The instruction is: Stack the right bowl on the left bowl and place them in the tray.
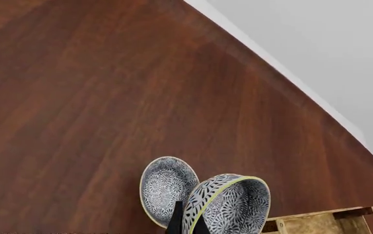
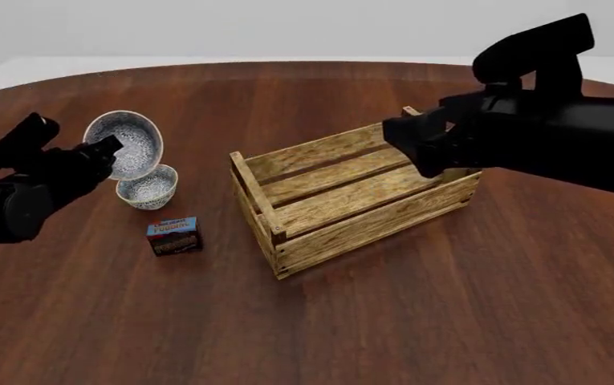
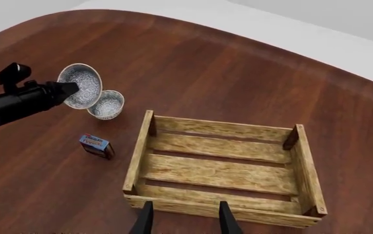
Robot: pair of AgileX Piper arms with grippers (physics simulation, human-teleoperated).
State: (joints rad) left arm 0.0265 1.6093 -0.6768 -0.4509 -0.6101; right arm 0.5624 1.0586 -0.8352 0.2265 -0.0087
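Gripping one speckled bowl (image 2: 124, 143) by its rim, the left pincer (image 2: 101, 149) holds it tipped on edge, its hollow turned outward, clear of the table (image 2: 392, 321). The second bowl (image 2: 147, 186) sits upright on the table just below and beside the lifted one, so close under the pincer that stacking looks to be a matter of lowering and levelling the held bowl onto it. Which bowl was the right one cannot be told by look; the two are twins. The tray (image 2: 355, 196) lies well off to the left pincer's right, its long axis running across the table at a slant. The right pincer (image 3: 185, 219) hangs released over the tray's near wall, holding nothing, so the left arm is far nearer the bowls. Both bowls are small, round and glossy, white with fine blue-grey patterning; the held one shows a pale yellow-green rim. The tray is light slatted wood with darker corner posts. A small blue-and-brown box (image 2: 174, 235) stands on the table below the pincer.
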